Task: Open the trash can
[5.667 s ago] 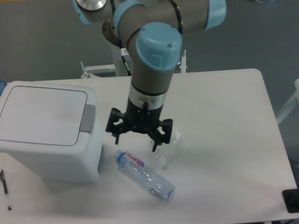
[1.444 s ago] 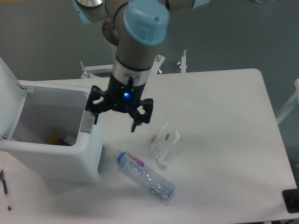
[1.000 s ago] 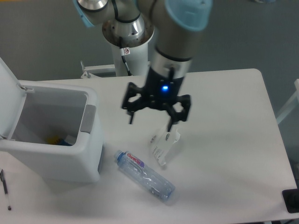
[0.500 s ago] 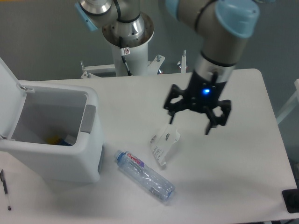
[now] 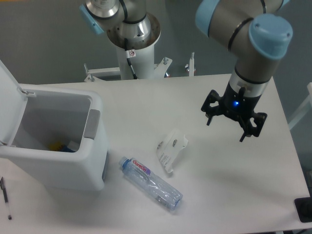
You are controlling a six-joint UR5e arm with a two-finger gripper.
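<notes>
Well, from the fixed camera I see the trash can [image 5: 53, 146] at the table's left edge, its lid [image 5: 9, 105] tipped up on the far-left side and the grey push tab [image 5: 91, 124] on the rim facing right. Its long side runs left to right, mouth open to the ceiling. My gripper [image 5: 233, 119] hangs over the right half of the table, fingers spread apart and holding nothing, so the bin lies well off to its left. A crumpled wrapper [image 5: 171, 149] and a water bottle [image 5: 152, 184] lie between them. I judge the opening done.
</notes>
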